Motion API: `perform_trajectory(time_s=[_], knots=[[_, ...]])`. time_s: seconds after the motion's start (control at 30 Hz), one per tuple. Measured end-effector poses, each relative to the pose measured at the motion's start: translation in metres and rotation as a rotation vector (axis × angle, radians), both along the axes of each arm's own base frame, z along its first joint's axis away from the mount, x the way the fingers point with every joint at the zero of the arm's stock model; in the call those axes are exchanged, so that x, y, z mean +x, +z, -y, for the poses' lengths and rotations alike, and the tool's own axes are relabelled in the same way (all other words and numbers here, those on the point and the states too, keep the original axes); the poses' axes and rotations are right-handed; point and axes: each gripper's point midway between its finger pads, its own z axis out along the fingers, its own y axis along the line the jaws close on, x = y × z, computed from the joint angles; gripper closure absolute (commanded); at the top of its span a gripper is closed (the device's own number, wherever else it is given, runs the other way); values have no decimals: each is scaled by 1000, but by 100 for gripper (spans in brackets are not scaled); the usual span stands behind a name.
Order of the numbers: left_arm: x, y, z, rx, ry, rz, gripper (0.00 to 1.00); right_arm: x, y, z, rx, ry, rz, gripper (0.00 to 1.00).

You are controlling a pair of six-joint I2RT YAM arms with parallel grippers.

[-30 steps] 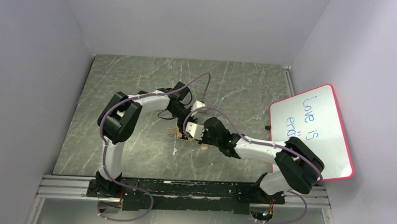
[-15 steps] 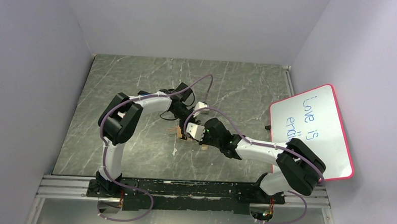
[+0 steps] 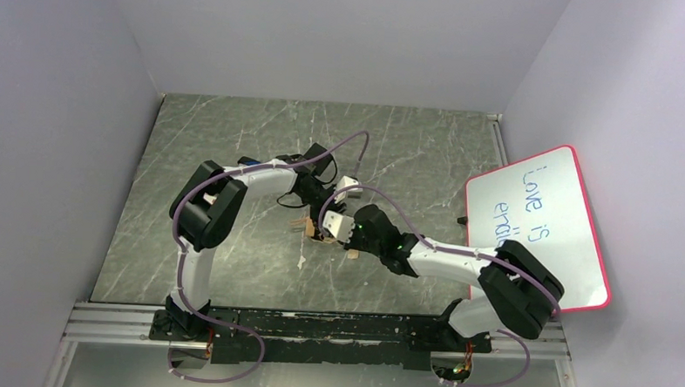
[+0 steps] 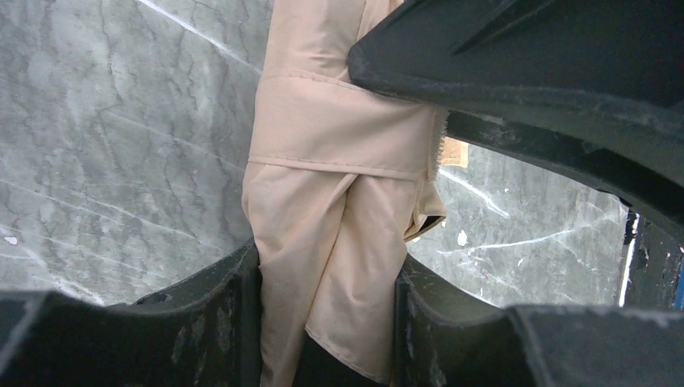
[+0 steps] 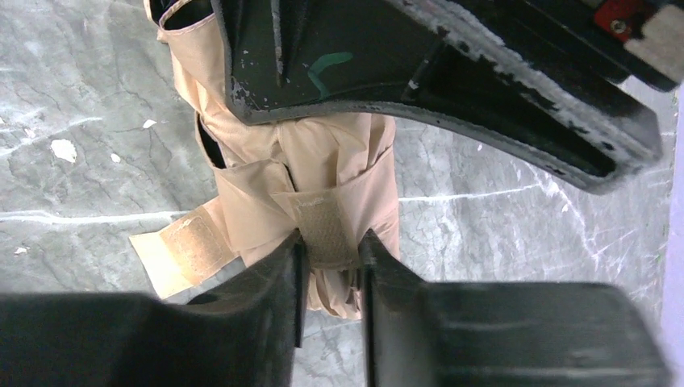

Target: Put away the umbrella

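Two grippers on one umbrella [image 4: 323, 137], mid-table [image 3: 411, 144]. The left gripper [image 4: 327, 290] is half closed, fingers pressed to both sides of the folded bundle. The right gripper [image 5: 329, 250] is narrow, pinching the strap [image 5: 323, 222] at its velcro tab. In both wrist views the bundle's long axis runs up-frame, away from the fingers. From overhead, the arms hide its heading.

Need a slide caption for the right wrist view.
Right gripper pinches the strap tab of the folded umbrella over the marble table.
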Motion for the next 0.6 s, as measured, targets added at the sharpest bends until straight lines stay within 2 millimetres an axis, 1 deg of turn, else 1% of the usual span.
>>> perform_trajectory(time_s=[0.03, 0.1, 0.17, 0.27, 0.33, 0.43, 0.6], knots=[[0, 0, 0, 1, 0, 0, 86, 0, 0, 0, 4, -3, 0, 51], [0, 0, 0, 1, 0, 0, 88, -2, 1, 0, 17, -12, -6, 38], [0, 0, 0, 4, 2, 2, 89, -6, 0, 1, 28, -13, -22, 33], [0, -1, 0, 6, 3, 3, 89, -12, 6, 4, 51, -20, -32, 31], [0, -1, 0, 6, 5, 2, 95, -15, 16, 5, 85, -33, -32, 31], [0, -1, 0, 8, 6, 2, 95, -19, 38, 5, 163, -57, -22, 31], [0, -1, 0, 8, 8, 0, 95, -25, 83, 8, 368, -158, -14, 34]])
